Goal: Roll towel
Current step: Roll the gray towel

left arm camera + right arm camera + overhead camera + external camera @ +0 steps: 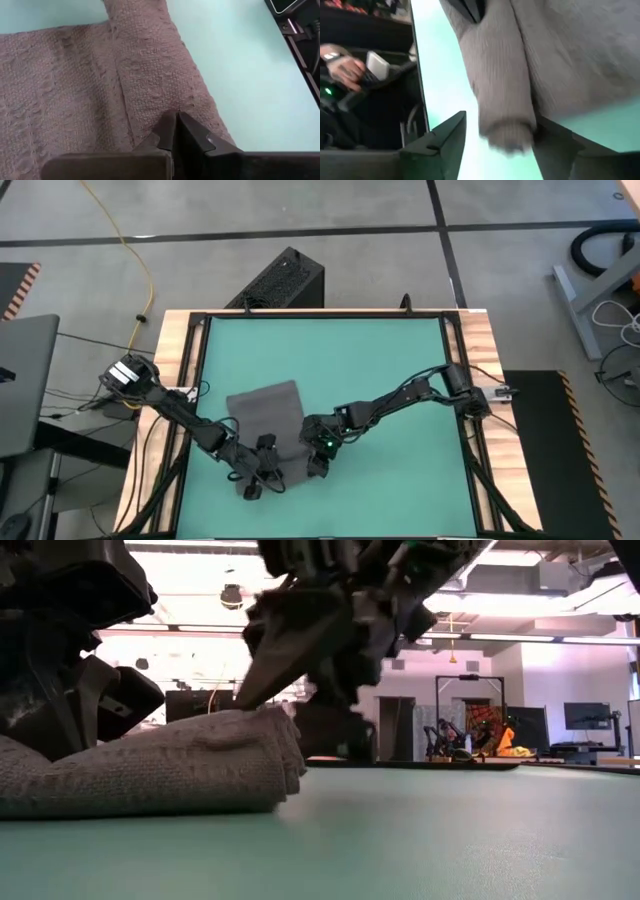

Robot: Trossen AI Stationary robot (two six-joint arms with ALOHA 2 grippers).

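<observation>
towel (268,412) pinched by left tool (176,131)

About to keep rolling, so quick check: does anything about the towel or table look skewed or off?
Slightly. The towel lies at an angle to the green table edges, so its rolled near end may wind unevenly. The left gripper is pinched shut on it; the right gripper straddles the roll, open.

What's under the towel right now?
The green mat shows all around the towel, so it lies on that. Nothing else shows, but anything beneath the cloth would be covered.
</observation>
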